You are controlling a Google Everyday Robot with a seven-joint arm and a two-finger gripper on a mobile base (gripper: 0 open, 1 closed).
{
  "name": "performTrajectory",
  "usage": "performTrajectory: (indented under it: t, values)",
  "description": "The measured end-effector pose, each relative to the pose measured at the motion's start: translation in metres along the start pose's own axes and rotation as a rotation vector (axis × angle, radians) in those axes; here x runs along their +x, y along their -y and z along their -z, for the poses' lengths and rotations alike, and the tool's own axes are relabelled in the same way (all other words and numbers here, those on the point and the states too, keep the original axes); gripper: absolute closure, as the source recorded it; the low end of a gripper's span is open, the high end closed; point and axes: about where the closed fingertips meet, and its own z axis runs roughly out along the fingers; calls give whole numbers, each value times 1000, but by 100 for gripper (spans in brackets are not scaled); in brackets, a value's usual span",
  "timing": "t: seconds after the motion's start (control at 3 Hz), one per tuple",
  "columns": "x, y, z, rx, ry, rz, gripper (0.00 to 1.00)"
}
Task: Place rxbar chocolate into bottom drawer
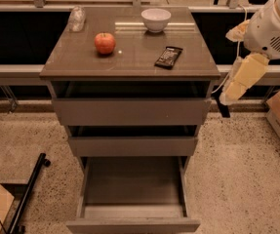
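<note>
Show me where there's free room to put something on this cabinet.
The bottom drawer lies open and bare. On the cabinet top, the front-left corner before the apple is free. Bowl and rxbar chocolate occupy the right half. The gripper hangs off the cabinet's right side.

Only one camera on my end: it looks from high up in front of the grey-brown three-drawer cabinet, tilted steeply down, near enough that the cabinet and its pulled-out bottom drawer fill most of the frame. The pale gripper hangs at frame right, just beside the top drawer.
</note>
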Motion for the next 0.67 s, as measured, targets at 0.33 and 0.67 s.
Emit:
performTrajectory:
  t: [0.33, 0.67]
  values:
    - [-5, 14, -20, 36, 52, -67, 0]
    - [-22, 44, -49, 61, 128, -90, 0]
